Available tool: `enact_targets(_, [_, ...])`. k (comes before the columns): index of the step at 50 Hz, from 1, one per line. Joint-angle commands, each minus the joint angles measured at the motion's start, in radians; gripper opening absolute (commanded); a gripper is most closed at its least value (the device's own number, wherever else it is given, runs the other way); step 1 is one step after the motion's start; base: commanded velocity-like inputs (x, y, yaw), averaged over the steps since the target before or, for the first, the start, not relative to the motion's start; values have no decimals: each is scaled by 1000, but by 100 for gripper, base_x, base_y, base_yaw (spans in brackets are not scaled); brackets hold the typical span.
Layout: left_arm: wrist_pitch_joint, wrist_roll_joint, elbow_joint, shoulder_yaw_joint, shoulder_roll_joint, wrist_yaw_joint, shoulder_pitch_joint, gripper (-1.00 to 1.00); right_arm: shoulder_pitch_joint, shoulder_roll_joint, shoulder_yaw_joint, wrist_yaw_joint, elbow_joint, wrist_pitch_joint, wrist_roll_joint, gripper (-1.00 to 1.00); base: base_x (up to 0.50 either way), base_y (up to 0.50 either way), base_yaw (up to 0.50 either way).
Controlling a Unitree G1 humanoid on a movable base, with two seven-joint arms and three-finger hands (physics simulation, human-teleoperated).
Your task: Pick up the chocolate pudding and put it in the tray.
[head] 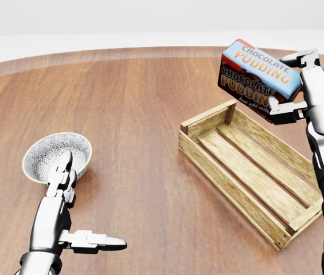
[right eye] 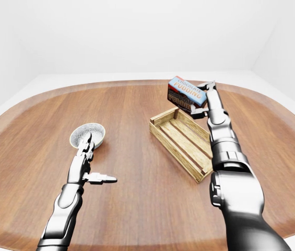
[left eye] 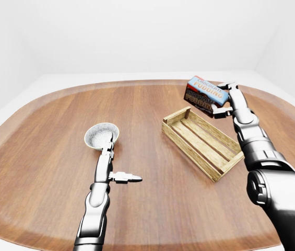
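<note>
The chocolate pudding point(head: 257, 76) is a light blue and brown box with orange lettering. It hangs tilted in the air at the upper right of the head view, and my right hand point(head: 282, 86) is shut on its right end. It sits above the top corner of the tray point(head: 230, 192), a slatted wooden crate lying diagonally on the table with nothing in it. In the left-eye view the pudding point(left eye: 205, 94) is clear of the tray point(left eye: 181, 137). My left hand point(head: 84, 212) rests open at the lower left, holding nothing.
A patterned white bowl point(head: 50, 154) stands on the table just above my left hand's fingertips. The round wooden table point(head: 139, 103) spreads across the view, with its edge curving along the top. White walls and floor lie beyond.
</note>
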Motion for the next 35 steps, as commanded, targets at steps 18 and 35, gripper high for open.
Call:
enact_targets(18, [24, -47, 7, 17, -6, -10, -11, 100, -57, -5, -32, -125, 171, -14, 62, -100, 0, 0, 0])
enact_targets(35, [34, -50, -1, 18, -6, -7, -13, 100, 22, 51, -67, -161, 191, -14, 187, -100, 0, 0, 0])
